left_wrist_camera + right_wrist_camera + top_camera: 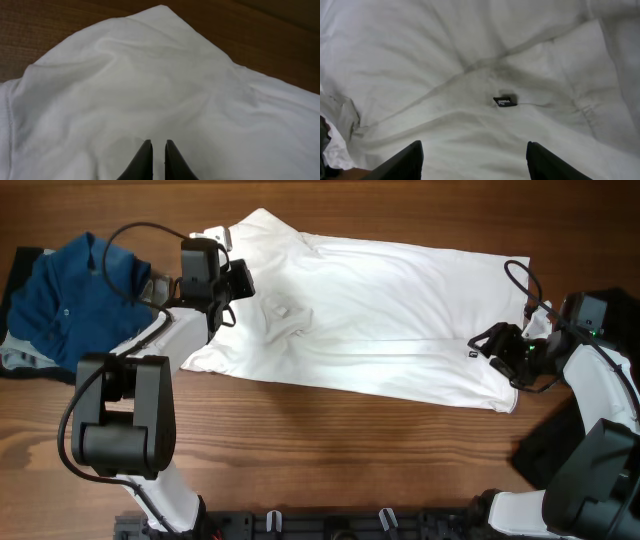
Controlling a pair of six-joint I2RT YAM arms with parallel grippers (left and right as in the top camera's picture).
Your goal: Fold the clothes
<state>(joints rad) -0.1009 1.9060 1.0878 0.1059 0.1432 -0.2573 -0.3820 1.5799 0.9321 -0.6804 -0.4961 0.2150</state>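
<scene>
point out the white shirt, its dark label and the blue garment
white shirt (380,310), overhead, middle of its body
label (505,101), right wrist, centre of the dark tag
blue garment (80,300), overhead, its middle, left of the shirt

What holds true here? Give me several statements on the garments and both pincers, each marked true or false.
1. The white shirt lies spread on the wooden table. True.
2. The right pincer is clamped on the shirt's dark label. False: its jaws stand wide open, and the label lies untouched ahead of them.
3. A blue garment lies on the table too. True.
4. The left pincer is wide open. False: its fingers nearly meet, over the shirt.
</scene>
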